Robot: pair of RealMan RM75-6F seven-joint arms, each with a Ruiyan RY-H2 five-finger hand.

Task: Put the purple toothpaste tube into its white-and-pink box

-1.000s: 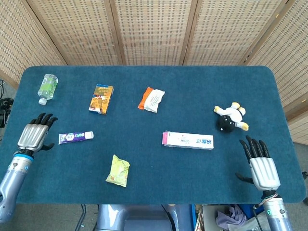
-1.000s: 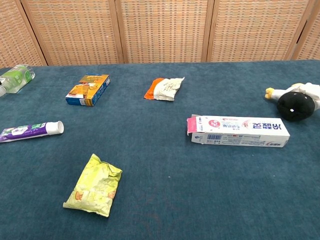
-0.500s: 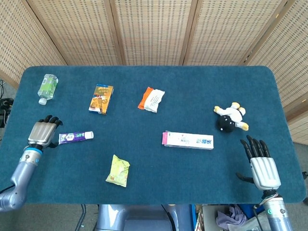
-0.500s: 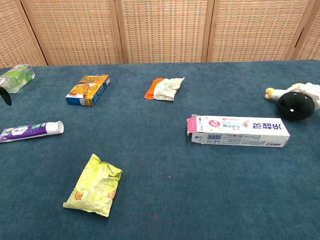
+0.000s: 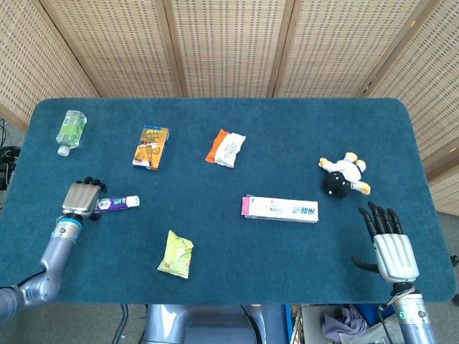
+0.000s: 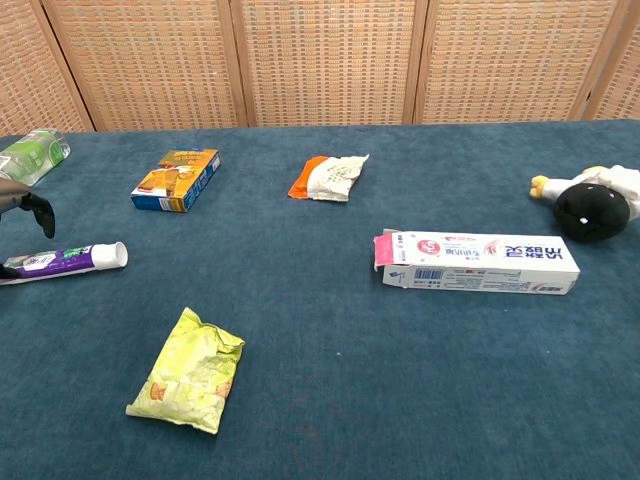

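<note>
The purple toothpaste tube lies flat at the table's left, white cap pointing right; the chest view shows the tube at the frame's left edge. My left hand hovers over the tube's tail end, and its dark fingers arch just above the tube without gripping it. The white-and-pink box lies flat right of centre, its pink flap end open toward the left. My right hand stays at the front right near the table edge, fingers spread, holding nothing, well clear of the box.
A green-labelled bottle lies at the back left. An orange snack box and an orange-white packet lie further back. A yellow-green packet lies in front of the tube, and a black-and-white plush toy sits beyond the box's right end.
My left hand has moved down and slightly right and now sits over the tube's tail end. The tube, the box and the right hand have not moved.
</note>
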